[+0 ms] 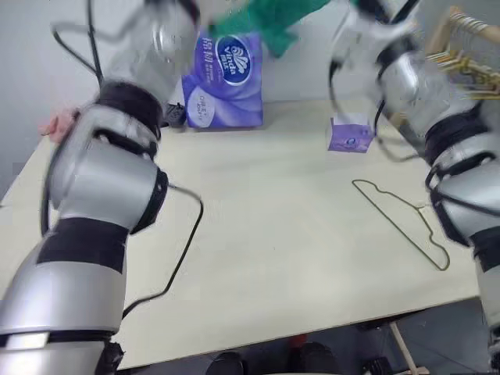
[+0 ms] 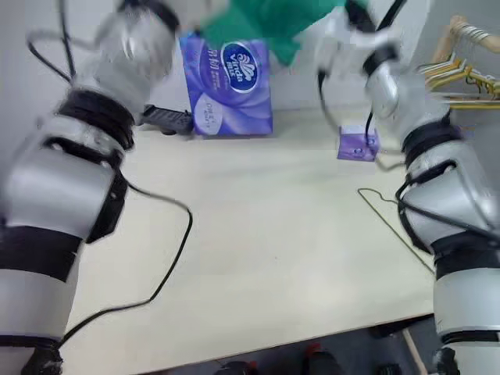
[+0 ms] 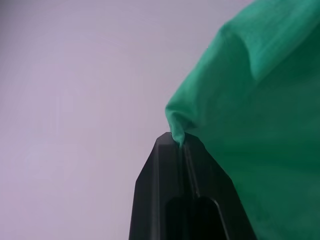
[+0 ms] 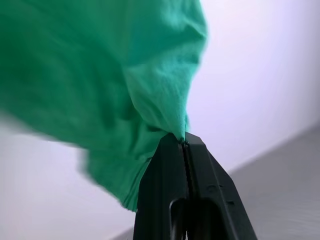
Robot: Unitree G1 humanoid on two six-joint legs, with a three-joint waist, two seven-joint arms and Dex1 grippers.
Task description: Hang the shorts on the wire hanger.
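Observation:
The teal-green shorts hang stretched high above the back of the table, between my two raised arms. In the left wrist view my left gripper is shut on a pinched edge of the shorts. My right gripper is likewise shut on another corner of the shorts, which drape away from it. The thin olive-gold wire hanger lies flat on the pale table at the right, under my right arm, with its hook toward the right.
A large purple tissue pack stands at the back of the table, and a small purple box sits to its right. A rack with a bunch of hangers is at the far right. Something pink rests at the left edge.

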